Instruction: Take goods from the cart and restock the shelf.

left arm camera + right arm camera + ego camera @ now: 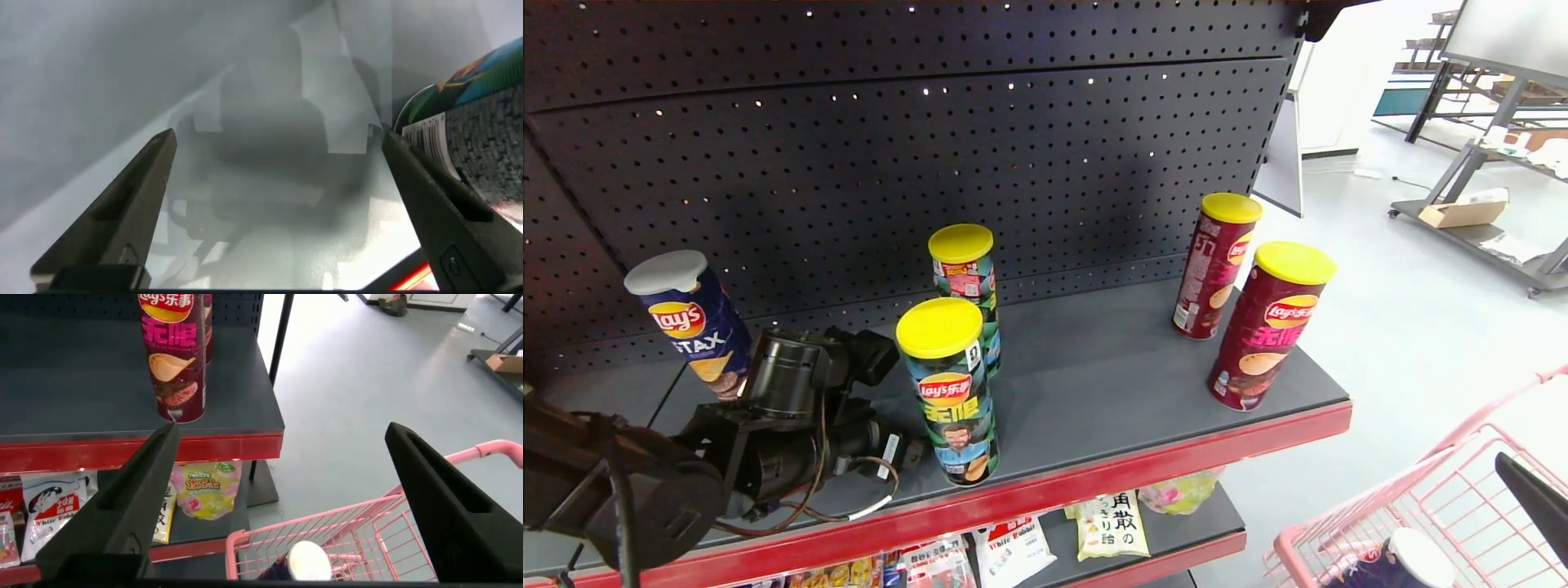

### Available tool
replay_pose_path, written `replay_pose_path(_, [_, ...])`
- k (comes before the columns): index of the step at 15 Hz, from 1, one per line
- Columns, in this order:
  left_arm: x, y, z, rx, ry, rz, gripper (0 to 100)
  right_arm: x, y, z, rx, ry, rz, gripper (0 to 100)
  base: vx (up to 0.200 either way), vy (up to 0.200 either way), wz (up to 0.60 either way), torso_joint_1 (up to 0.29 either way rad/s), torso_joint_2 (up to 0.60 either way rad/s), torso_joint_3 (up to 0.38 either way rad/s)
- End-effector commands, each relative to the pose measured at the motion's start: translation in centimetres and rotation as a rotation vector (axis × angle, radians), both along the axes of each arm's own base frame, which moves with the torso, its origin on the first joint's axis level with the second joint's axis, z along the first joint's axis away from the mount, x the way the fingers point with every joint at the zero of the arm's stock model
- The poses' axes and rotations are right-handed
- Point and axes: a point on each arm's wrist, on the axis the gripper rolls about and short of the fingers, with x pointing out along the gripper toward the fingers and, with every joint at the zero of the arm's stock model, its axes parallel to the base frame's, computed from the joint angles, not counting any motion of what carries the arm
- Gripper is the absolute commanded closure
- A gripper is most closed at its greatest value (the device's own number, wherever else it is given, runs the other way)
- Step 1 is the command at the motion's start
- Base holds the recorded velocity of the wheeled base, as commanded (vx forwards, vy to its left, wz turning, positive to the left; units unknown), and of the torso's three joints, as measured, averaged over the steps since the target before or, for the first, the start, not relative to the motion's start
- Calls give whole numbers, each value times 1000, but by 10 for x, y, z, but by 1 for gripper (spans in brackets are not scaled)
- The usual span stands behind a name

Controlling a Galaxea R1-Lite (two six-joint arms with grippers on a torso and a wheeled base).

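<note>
Left pincer [278,139]: spread, empty, low over shelf [1094,384] at lower left of head view, just beside front green can [952,392]. Right pincer [282,429]: spread, empty, over pink cart [1413,498] at lower right. White-lidded can [309,559] sits inside cart.

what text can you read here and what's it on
"Lay's STAX": blue cardboard tube with grey lid
"Lay's 乐事 无限": front green tube with yellow lid, front maroon tube with yellow lid
"White Rabbit": white plastic bag on lower shelf
Remaining print: too small or blurred.
</note>
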Motion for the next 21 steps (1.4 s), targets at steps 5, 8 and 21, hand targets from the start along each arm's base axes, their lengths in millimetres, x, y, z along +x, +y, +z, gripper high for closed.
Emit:
replay_pose_path(5, [1,-4,1,-2,-7,-12,0,1,0,1,0,1,0,0,0,0,0,0,0,0])
replay_pose_path(8, [1,-5,1,-1,-8,-12,0,0,0,0,0,-1,0,0,0,0,0,0,0,0])
replay_pose_path(21, [-189,88,95,-55,-272,190,0,4,1,-20,23,105,-6,0,0,0,0,0,0,0])
